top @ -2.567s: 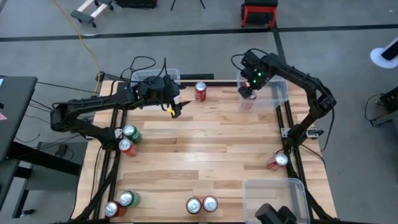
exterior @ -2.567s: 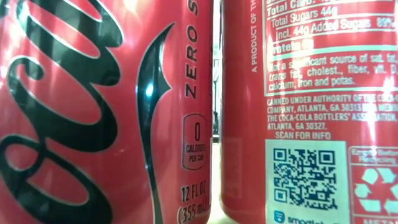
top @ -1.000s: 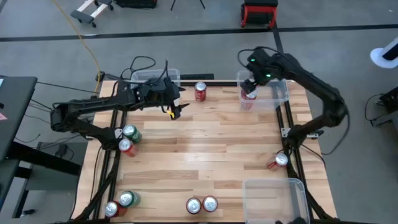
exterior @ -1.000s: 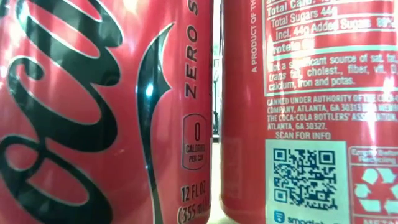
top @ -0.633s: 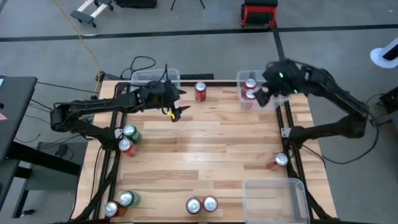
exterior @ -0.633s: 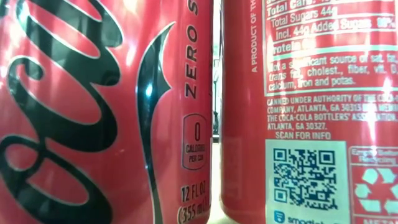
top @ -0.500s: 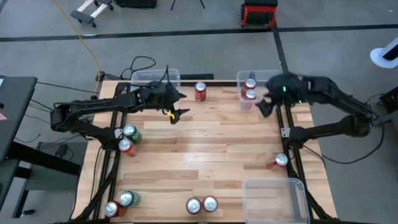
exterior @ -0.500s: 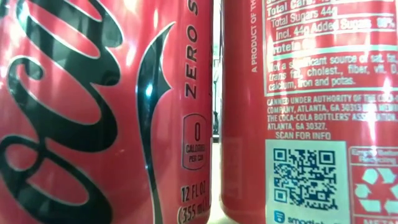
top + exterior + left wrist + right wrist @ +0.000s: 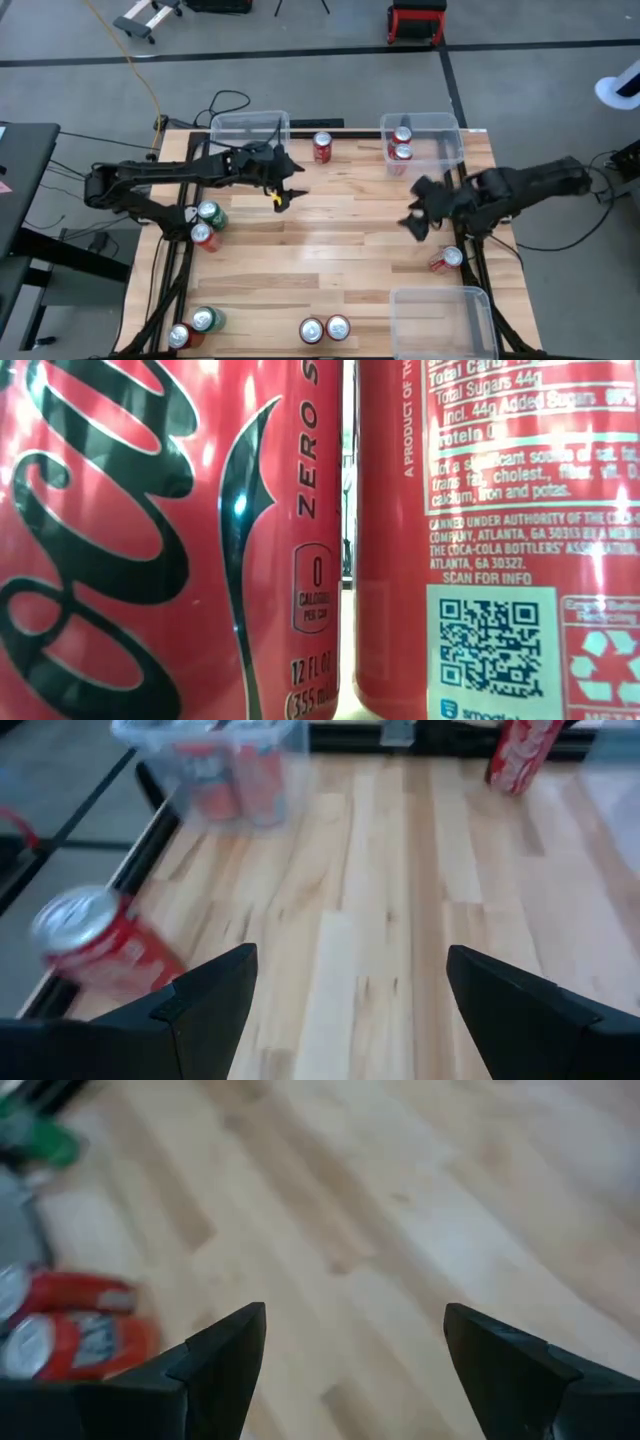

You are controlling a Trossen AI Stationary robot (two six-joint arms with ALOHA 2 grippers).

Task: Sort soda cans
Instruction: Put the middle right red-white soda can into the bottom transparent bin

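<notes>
Right tool spread, empty, above bare wood near an upright red can

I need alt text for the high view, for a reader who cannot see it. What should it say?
Two dark robot arms work over a wooden table scattered with soda cans. The right gripper hangs open near a standing red can; the left gripper is open mid-table. One far clear bin holds two red cans.

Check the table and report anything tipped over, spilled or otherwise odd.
One red soda can at the table's right edge stands upright, silver top facing up, like the other cans. The open right gripper hangs above the wood nearby. No spill shows. Two red cans block nearly all of the low view.
</notes>
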